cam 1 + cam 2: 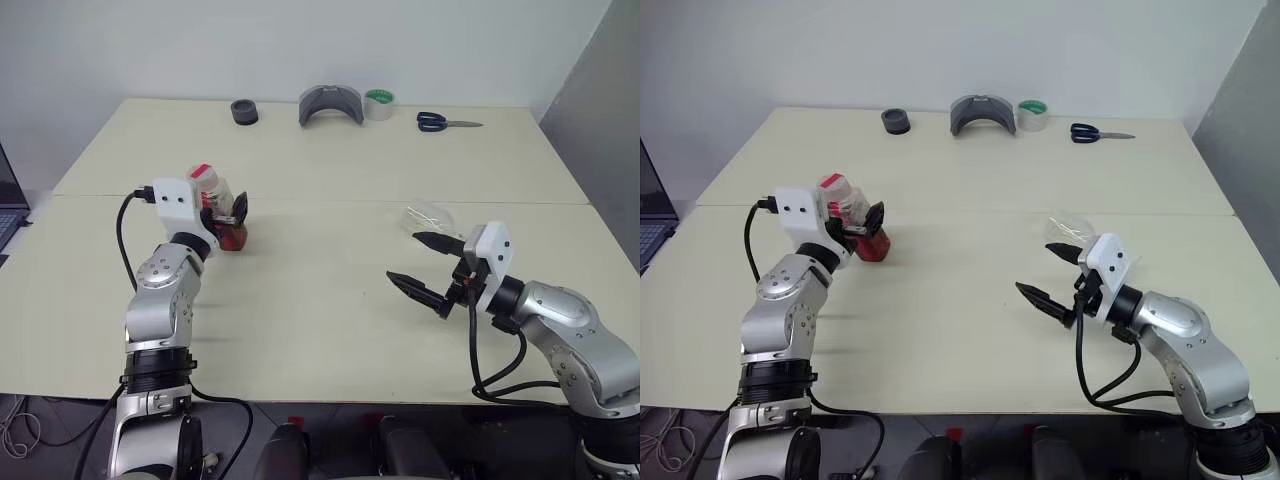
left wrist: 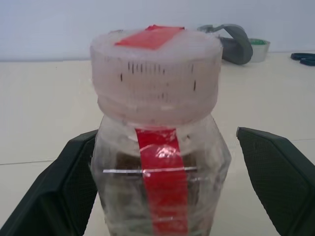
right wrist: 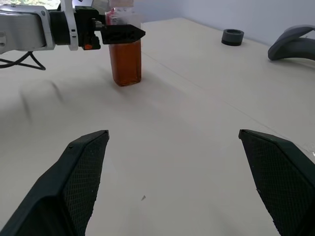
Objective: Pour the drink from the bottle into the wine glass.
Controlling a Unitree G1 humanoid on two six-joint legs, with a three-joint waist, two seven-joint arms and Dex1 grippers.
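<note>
right gripper point(image 1: 428, 268) jaws wide and empty, wine glass point(image 1: 428, 217) seemingly just behind, left gripper point(image 1: 224, 211) open astride capped bottle point(image 1: 222, 212)

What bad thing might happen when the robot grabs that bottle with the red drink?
The left gripper has open fingers on both sides of the bottle, with a gap on one side. Closing off-centre might push it over. The cap looks still on, so nothing would pour yet. The wine glass seems to lie tipped beside the right gripper, so it may need standing up first.
</note>
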